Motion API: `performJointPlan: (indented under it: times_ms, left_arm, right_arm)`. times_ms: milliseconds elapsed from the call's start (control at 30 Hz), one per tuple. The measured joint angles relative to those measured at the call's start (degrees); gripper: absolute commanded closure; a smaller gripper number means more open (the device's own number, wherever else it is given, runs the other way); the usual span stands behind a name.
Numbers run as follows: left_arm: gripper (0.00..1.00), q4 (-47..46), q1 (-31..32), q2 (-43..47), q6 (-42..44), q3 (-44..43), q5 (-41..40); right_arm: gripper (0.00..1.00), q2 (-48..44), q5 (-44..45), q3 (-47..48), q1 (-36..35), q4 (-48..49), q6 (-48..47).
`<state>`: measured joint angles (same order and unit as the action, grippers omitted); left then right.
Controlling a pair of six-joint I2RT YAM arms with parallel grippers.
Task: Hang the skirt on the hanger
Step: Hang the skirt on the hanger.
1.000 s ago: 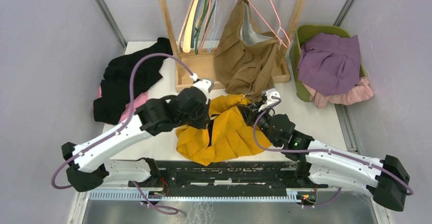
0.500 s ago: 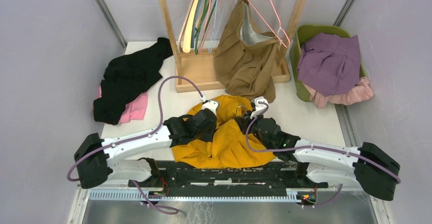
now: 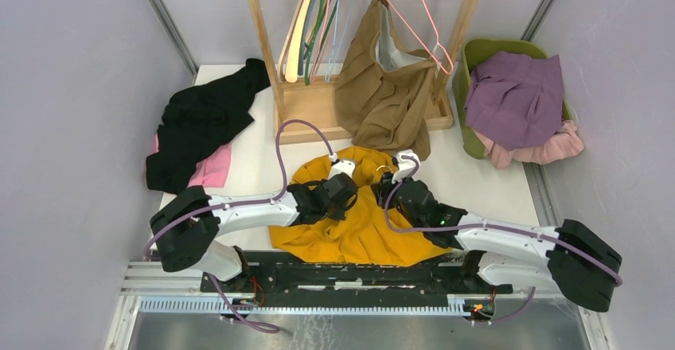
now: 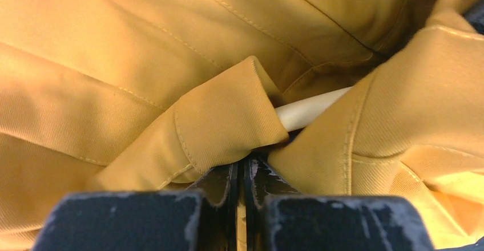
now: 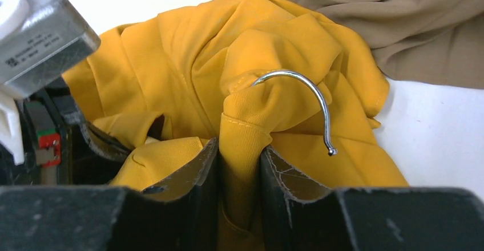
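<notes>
Your left gripper (image 4: 241, 162) was closed, its jaws nearly meeting at a fold of the mustard skirt (image 4: 114, 63); you could not tell whether cloth was pinched. A smooth cream hanger bar (image 4: 308, 109) poked out of the twill just beyond its tips. Your right gripper (image 5: 240, 148) held a stitched ridge of the skirt between parted fingers, directly under the curved steel hanger hook (image 5: 311, 88) that rose through the bunched fabric.

Compared with a second earlier, both arms had drawn back from the wooden rack base (image 3: 310, 107), the left wrist most of all. The skirt had spread out wider on the white table (image 3: 255, 167), in front of that base.

Right of the rack base, the green basket (image 3: 477, 52) held a purple garment (image 3: 513, 95) over a pink one (image 3: 541, 149). A brown skirt (image 3: 386, 87) draped into the rack base. Left of it lay a black garment (image 3: 203, 123) over pink cloth (image 3: 211, 171).
</notes>
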<state>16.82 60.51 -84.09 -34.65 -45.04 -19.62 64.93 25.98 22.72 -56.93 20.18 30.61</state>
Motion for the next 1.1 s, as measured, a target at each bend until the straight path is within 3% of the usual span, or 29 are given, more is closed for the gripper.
performJointPlan:
  times_ms: [300, 333, 433, 500, 533, 600, 700, 900, 1100]
  left_arm:
    - [0.97, -4.66, -0.02, -0.02, -0.7, 1.64, -2.75]
    - [0.97, -4.85, -0.02, -0.02, -0.76, 1.64, -2.86]
    - [0.97, -5.46, -0.07, -0.02, -0.94, 1.64, -3.04]
    - [0.97, -5.68, -0.07, -0.02, -0.96, 1.64, -3.13]
    - [0.97, -5.77, -0.07, -0.02, -0.96, 1.64, -3.17]
    - [0.97, -5.95, -0.07, -0.02, -0.98, 1.64, -3.26]
    - [0.97, -6.08, -0.07, -0.02, -0.98, 1.64, -3.28]
    - [0.97, -6.19, -0.07, -0.02, -0.98, 1.64, -3.28]
    - [0.97, -6.51, -0.07, -0.42, -0.98, 1.64, -3.15]
  right_arm:
    - [0.61, -16.0, -1.81, -3.08, 2.67, -11.08, -0.04]
    - [0.62, -16.96, -2.01, -3.39, 3.02, -12.2, -0.02]
    - [0.81, -18.43, -2.8, -4.15, 3.82, -15.32, -0.04]
    - [0.84, -18.58, -3.08, -4.57, 4.26, -17.62, 0.48]
    - [0.82, -18.58, -3.28, -4.68, 4.42, -18.6, 0.59]
    - [0.66, -18.58, -3.45, -4.81, 4.74, -20.61, 1.31]
    - [0.56, -18.95, -3.45, -4.87, 4.98, -24.33, 2.71]
    - [0.51, -16.96, -3.48, -4.55, 5.35, -25.7, 2.97]
    - [0.48, -5.81, -6.38, 1.27, 7.21, -24.41, 1.64]
